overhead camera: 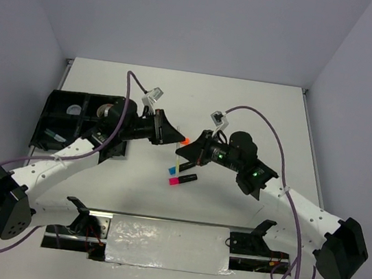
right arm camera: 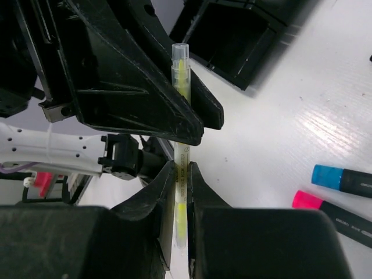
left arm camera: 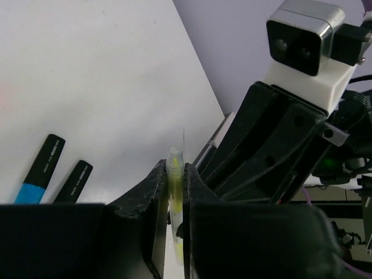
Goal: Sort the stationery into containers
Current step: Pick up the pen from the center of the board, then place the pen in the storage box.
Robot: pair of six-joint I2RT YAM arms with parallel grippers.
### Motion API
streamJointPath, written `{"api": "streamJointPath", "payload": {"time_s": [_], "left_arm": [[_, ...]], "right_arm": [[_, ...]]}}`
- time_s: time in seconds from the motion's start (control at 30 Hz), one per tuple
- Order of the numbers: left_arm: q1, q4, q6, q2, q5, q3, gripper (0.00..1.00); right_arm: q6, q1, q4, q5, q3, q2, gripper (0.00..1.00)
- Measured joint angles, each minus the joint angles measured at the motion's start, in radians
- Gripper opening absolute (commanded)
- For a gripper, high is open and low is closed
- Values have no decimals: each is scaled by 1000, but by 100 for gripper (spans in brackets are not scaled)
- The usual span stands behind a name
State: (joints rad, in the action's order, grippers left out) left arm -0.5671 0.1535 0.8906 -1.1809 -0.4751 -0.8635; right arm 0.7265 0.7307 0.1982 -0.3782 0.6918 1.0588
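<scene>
Right gripper [right arm camera: 181, 168] and left gripper [left arm camera: 174, 171] clamp one pen [right arm camera: 180, 70], partly hiding it.

1. The pen [right arm camera: 181, 75]: clear glossy plastic barrel.
2. The left hand [left arm camera: 174, 172] and right hand [right arm camera: 181, 170]: matt black plastic.
3. The bench [right arm camera: 302, 104]: white, smooth, with a slight sheen.
4. The blue-ended highlighter [right arm camera: 344, 181]: matt black plastic body.
5. The tray [overhead camera: 55, 111]: black plastic.
6. The sheet [overhead camera: 168, 244]: crinkled, silvery, foil-like.
</scene>
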Motion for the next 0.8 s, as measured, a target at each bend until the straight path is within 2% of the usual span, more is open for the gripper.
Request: {"api": "streamJointPath", "payload": {"time_s": [0.03, 0.07, 0.1, 0.13, 0.23, 0.3, 0.33, 0.47, 0.57, 0.67, 0.8], "left_arm": [[-1, -6, -6, -2, 3, -3, 0], [0, -27, -11, -2, 12, -11, 0], [0, -63, -26, -3, 31, -29, 0], [-2, -127, -48, -5, 79, -58, 0], [15, -356, -101, -6, 306, -173, 0], [91, -481, -130, -6, 492, -246, 0], [163, -531, -142, -6, 570, -272, 0], [580, -660, -199, -79, 837, -338, 0], [781, -769, -214, -202, 983, -395, 0], [845, -865, -206, -311, 1103, -459, 0], [890, -922, -191, -372, 1184, -500, 0]], "right_arm": [[-3, 1, -3, 0, 6, 8, 21], [-3, 1, -12, 2, 13, 13, 43], [-2, 1, -18, 8, 19, 16, 97], [-1, 1, -26, 22, 23, 16, 100], [-29, 2, -80, 109, 29, -26, 100], [-42, -4, -163, 195, 27, -92, 100], [-49, -10, -198, 232, 25, -129, 100], [-87, -42, -312, 355, 18, -287, 100], [-116, -60, -359, 402, 9, -354, 100], [-140, -64, -389, 410, -6, -373, 100], [-161, -64, -404, 389, -43, -357, 100]]}}
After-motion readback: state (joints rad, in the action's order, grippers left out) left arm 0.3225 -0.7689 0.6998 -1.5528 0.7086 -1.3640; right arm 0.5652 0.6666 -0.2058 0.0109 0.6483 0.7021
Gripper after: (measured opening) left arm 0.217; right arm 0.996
